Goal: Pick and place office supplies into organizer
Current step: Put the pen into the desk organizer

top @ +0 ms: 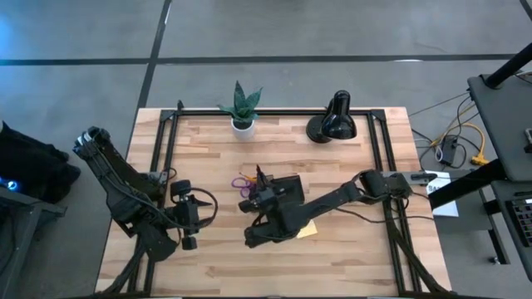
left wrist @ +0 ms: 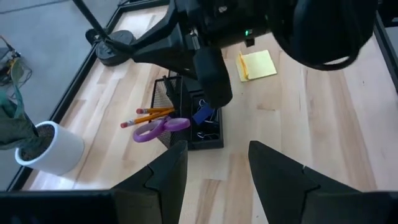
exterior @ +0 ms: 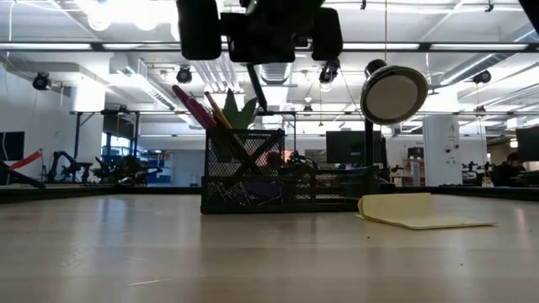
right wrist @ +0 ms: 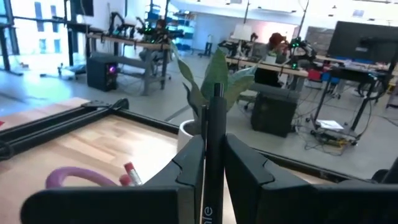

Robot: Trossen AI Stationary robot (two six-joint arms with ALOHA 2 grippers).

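A black pen (right wrist: 214, 162) stands upright, pinched between the narrow fingers of the right tool (top: 259, 184), which hangs directly over the mesh organizer (top: 285, 189) near the middle of the desk (top: 349, 257). Orange pencils (left wrist: 152, 114) and purple-handled scissors (left wrist: 158, 128) already lean out of the organizer's tall cup, just beside the pen. The yellow sticky-note pad (top: 306, 230) lies flat on the near side of the tool, close to its arm. Beyond the tool, the potted plant (top: 242, 108) and black lamp (top: 334, 121) line the far edge. The left tool (top: 189, 218), fingers partly open and empty, waits well apart over bare wood.
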